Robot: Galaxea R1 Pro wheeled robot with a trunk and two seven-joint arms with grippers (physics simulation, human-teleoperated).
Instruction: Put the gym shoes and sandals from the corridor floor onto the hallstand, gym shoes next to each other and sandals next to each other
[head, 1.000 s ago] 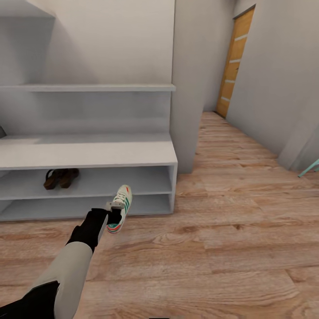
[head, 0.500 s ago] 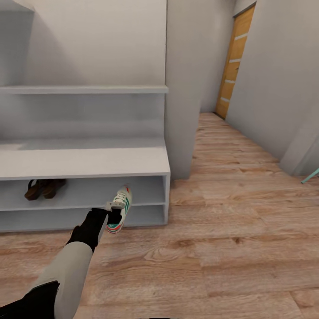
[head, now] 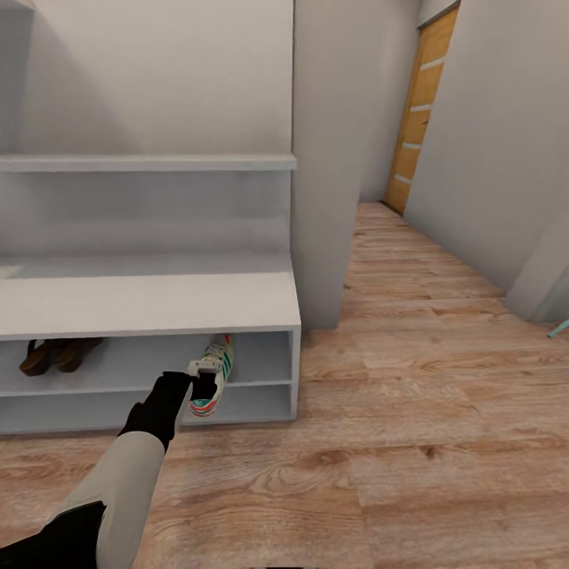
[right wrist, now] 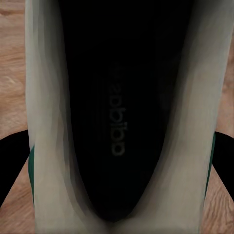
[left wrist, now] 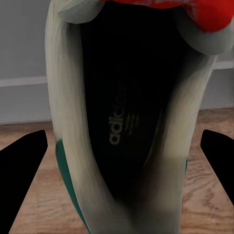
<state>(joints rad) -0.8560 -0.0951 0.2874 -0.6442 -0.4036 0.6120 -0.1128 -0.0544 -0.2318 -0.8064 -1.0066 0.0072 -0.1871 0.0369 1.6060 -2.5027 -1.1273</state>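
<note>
My left gripper (head: 201, 386) is shut on a cream-white gym shoe (head: 214, 367) with green stripes, held at the right end of the hallstand (head: 150, 304). The shoe's toe points into the upper open tier. In the left wrist view the same gym shoe (left wrist: 122, 122) sits between the black fingers (left wrist: 23, 170), with its red tongue ahead. My right gripper (right wrist: 117, 161) is shut on the other gym shoe (right wrist: 117, 97), above the corridor floor (right wrist: 12, 58). The two brown sandals (head: 58, 353) lie side by side in the upper tier at the left.
A grey wall pillar (head: 324, 174) stands right of the rack. The wood-plank corridor floor (head: 411, 379) runs back to an orange door (head: 414, 118). A teal object (head: 559, 329) pokes in at the right edge. An upper shelf (head: 146, 163) hangs over the bench.
The whole view has shifted, so the camera has moved closer to the rack and rightward. The shoe in my left gripper now has its toe at the upper tier's opening.
</note>
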